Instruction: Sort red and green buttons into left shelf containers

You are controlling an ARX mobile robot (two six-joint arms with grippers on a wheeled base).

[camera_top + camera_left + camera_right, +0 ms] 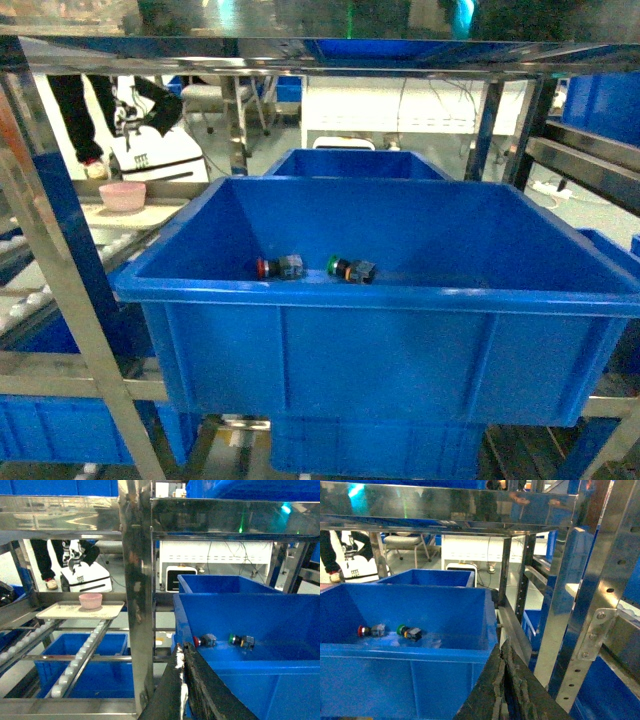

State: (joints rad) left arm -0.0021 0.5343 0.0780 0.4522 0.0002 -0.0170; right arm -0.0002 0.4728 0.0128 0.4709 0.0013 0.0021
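1. Far left there's a pink bowl (122, 194) sitting on a pale tray (55, 613) on the roller shelf, with a lower blue bin (85, 647) underneath it.
2. The left gripper (181, 680) pokes up from the bottom of its wrist view, fingers pressed together, holding nothing.
3. Dead centre is the big blue bin (380, 345), with a second blue bin (355, 165) right behind it.
4. Both buttons lie on their sides on that bin's floor: red button (279, 267) on the left, green button (351, 269) just beside it, not touching.
5. The right gripper (502, 680) sits just outside the bin's right corner, also closed and empty.
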